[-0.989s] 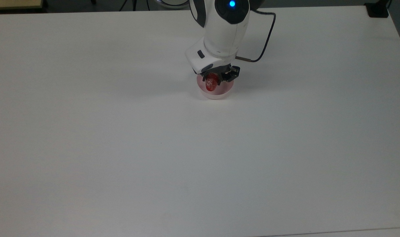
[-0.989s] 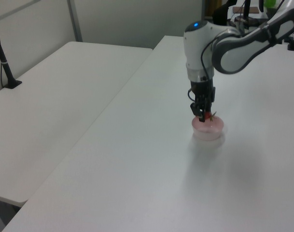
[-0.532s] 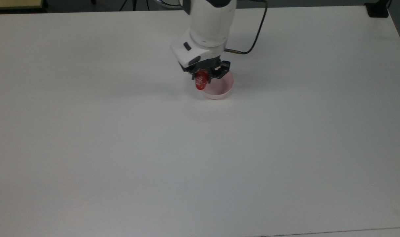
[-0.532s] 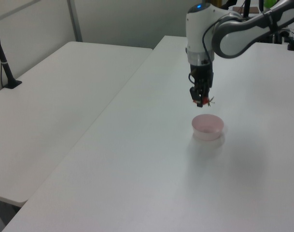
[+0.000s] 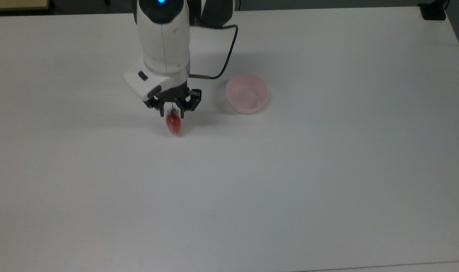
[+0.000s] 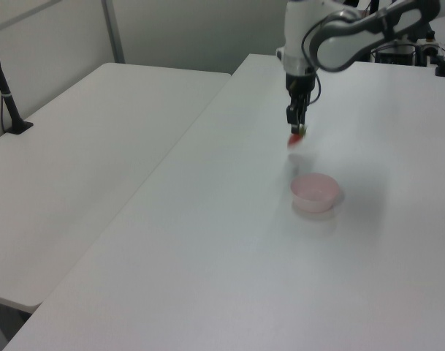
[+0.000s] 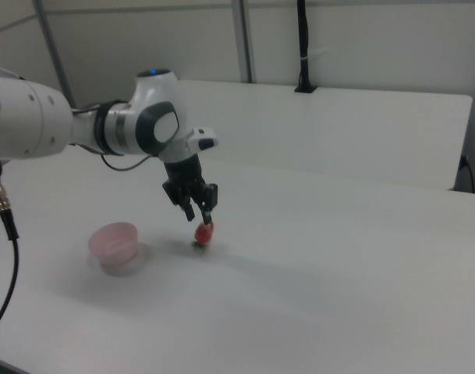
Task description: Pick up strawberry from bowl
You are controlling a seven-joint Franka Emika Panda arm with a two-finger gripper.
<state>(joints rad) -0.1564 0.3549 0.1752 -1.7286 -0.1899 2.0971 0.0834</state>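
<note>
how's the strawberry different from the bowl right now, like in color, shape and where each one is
The strawberry is glossy deep red and elongated; the bowl is pale pink, round and open-topped. The strawberry is also clearly the smaller of the two. It is falling from the claw just above the table, while the bowl sits on the table, empty, to the top view's right of it. Both look like plastic.

A plain white table (image 5: pixel 327 181) fills the top view. Beside the table, a second white table (image 6: pixel 83 139) carries a black stand (image 6: pixel 6 91); behind both stands a grey partition wall (image 7: pixel 362 39).
</note>
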